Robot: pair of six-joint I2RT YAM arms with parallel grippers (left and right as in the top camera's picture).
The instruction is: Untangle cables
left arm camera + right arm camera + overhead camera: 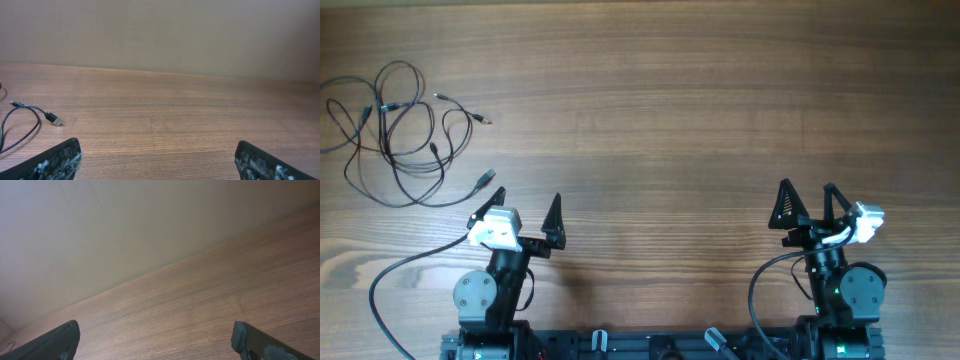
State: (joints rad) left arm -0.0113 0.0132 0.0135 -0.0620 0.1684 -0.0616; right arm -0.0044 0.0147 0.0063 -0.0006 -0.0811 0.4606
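Note:
The cables (400, 135) are thin black cords with silvery plug tips, lying tangled in loose loops at the far left of the table. One loop and a plug end also show in the left wrist view (30, 117). My left gripper (525, 203) is open and empty, to the right of and nearer than the tangle. My right gripper (808, 197) is open and empty at the right side, far from the cables. In the wrist views both left fingers (157, 160) and both right fingers (155, 340) stand wide apart over bare wood.
The wooden table (670, 110) spans the view. A thicker black arm wire (390, 275) curves beside the left arm base. A plain wall (160, 30) rises behind the table's far edge.

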